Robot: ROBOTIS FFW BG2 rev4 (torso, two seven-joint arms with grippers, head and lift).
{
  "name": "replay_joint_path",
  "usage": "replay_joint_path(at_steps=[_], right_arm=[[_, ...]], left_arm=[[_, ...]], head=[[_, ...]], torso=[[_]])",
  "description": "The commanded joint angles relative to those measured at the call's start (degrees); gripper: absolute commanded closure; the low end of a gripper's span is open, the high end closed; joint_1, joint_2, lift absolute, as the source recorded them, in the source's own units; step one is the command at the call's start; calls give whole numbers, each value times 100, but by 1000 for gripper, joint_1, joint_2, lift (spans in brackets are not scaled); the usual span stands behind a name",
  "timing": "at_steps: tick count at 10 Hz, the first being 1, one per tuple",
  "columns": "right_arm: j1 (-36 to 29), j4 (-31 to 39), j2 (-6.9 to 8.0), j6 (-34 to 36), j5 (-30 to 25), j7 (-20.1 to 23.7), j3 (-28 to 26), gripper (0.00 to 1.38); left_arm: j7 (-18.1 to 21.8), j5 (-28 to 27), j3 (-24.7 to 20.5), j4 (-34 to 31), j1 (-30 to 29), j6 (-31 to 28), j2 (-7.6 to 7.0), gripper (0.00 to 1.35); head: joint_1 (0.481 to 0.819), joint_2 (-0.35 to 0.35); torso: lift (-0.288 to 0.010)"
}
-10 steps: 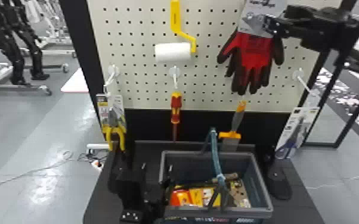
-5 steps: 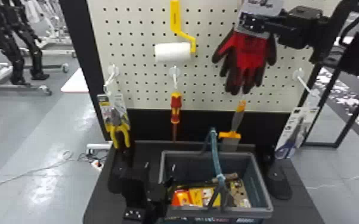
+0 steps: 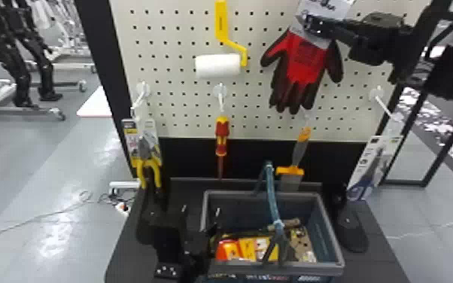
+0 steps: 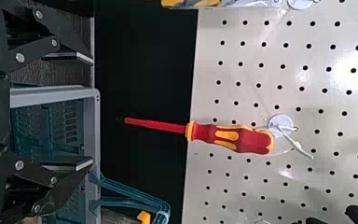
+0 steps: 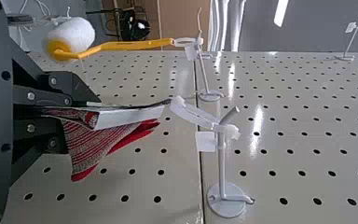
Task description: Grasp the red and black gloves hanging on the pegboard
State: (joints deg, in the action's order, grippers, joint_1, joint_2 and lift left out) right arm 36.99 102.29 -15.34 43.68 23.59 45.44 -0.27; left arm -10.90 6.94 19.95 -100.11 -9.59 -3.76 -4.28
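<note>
Head view: at the far left of the white pegboard I am seeing a carded pair of yellow-handled pliers hanging from a white peg. Below them, low beside the grey plastic bin on the black worktop, the left end effector is sitting with its two flat fingers spread partway, gripping nothing. In the left wrist view it is facing the red-and-yellow screwdriver, well apart from it.

Moving right, a white paint roller with a yellow handle is hanging above that screwdriver. Next, the red and black gloves are hanging fingers down against the upper part of the board, above an orange-handled scraper.

The right end effector is sitting at the gloves' white header card, its fingers pinching the card and cuffs tight. In the right wrist view the card's free edge is lying just beside the tip of a white wire hook. I cannot tell whether it is touching the hook.

At the far right a blue-and-white packaged tool is dangling from another peg.
</note>
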Motion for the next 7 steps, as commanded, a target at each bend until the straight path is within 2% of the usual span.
replay_joint_path(at_steps=[1, 7], right_arm=[[-8, 2, 14, 0, 14, 0, -8, 1294], [-17, -7, 23, 0, 50, -9, -8, 1294]], left_arm=[[0, 0, 0, 0, 1, 6, -2, 510], [0, 9, 0, -9, -17, -2, 6, 510]], head=[[549, 0], [549, 0]], torso=[[-100], [-100]])
